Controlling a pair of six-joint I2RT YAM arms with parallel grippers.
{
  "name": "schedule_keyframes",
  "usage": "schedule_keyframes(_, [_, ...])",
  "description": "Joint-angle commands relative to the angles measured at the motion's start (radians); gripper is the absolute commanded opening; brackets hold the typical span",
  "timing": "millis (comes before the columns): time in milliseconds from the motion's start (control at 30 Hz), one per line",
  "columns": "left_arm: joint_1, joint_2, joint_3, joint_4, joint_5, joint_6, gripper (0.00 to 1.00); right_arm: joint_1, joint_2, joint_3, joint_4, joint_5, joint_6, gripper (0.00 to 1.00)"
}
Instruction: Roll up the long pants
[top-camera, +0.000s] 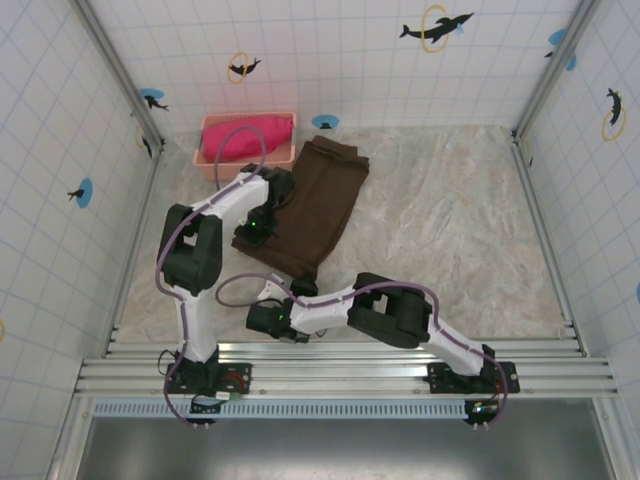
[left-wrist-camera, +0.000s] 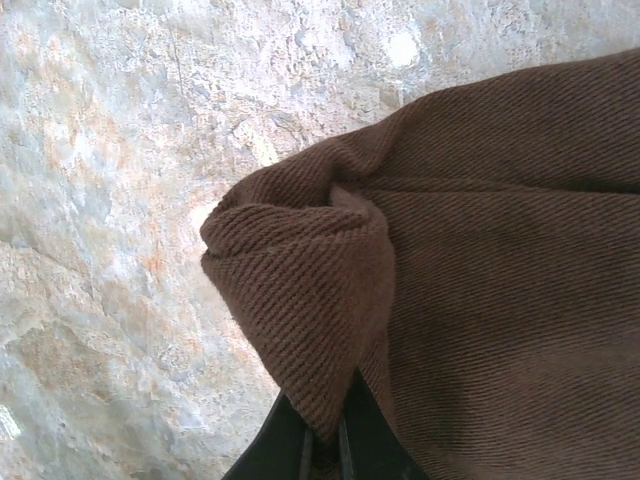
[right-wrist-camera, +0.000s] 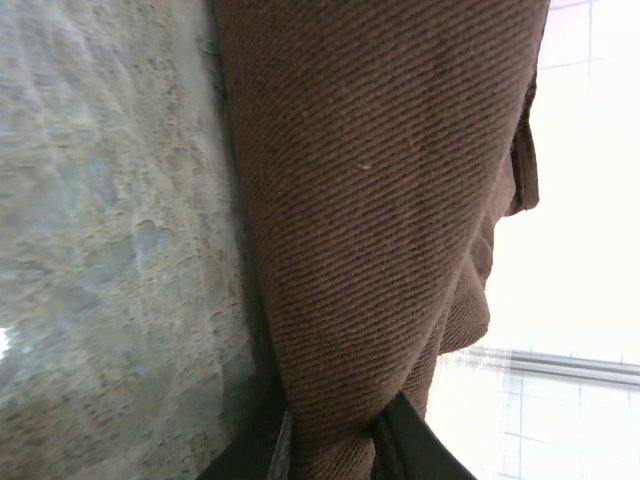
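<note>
The long pants (top-camera: 318, 205) lie folded on the marbled table, a dark brown strip running from the back centre toward the near left. My left gripper (top-camera: 252, 238) sits at their near left corner. In the left wrist view its black fingers (left-wrist-camera: 372, 440) pinch a raised fold of the pants (left-wrist-camera: 300, 290), so the left gripper (left-wrist-camera: 328, 442) is shut on the cloth. My right gripper (top-camera: 301, 288) is at the pants' near end. In the right wrist view the pants (right-wrist-camera: 380, 200) bunch between its fingers (right-wrist-camera: 412, 448), and the right gripper (right-wrist-camera: 335, 450) is closed on them.
A pink basket (top-camera: 208, 160) holding a bright pink-red cloth (top-camera: 250, 135) stands at the back left, close to the pants' far end. Tiled walls enclose the table on three sides. A metal rail (top-camera: 400, 365) runs along the near edge.
</note>
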Motion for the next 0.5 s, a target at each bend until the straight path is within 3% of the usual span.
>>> schedule_keyframes(0, [0.004,-0.053,-0.028,0.005,-0.065,0.051,0.0,-0.033,0.001,-0.053,-0.019,-0.162,-0.016,0.0])
schedule_keyframes(100, [0.005,-0.086,-0.047,0.094,-0.072,0.188,0.0,-0.035,-0.062,-0.071,-0.03,-0.198,-0.046,0.0])
schedule_keyframes(133, [0.005,-0.106,-0.06,0.133,-0.076,0.243,0.04,-0.038,-0.089,-0.078,-0.04,-0.214,-0.053,0.0])
schedule_keyframes(233, [0.004,-0.173,-0.114,0.199,-0.105,0.315,0.46,-0.049,-0.175,-0.107,-0.076,-0.272,-0.059,0.0])
schedule_keyframes(300, [0.006,-0.218,-0.155,0.226,-0.124,0.333,0.66,-0.06,-0.228,-0.121,-0.107,-0.341,-0.068,0.0])
schedule_keyframes(333, [0.007,-0.238,-0.162,0.235,-0.13,0.343,0.71,-0.065,-0.252,-0.123,-0.127,-0.377,-0.074,0.0])
schedule_keyframes(467, [0.007,-0.31,-0.235,0.26,-0.141,0.371,0.72,-0.067,-0.328,-0.128,-0.182,-0.464,-0.109,0.0])
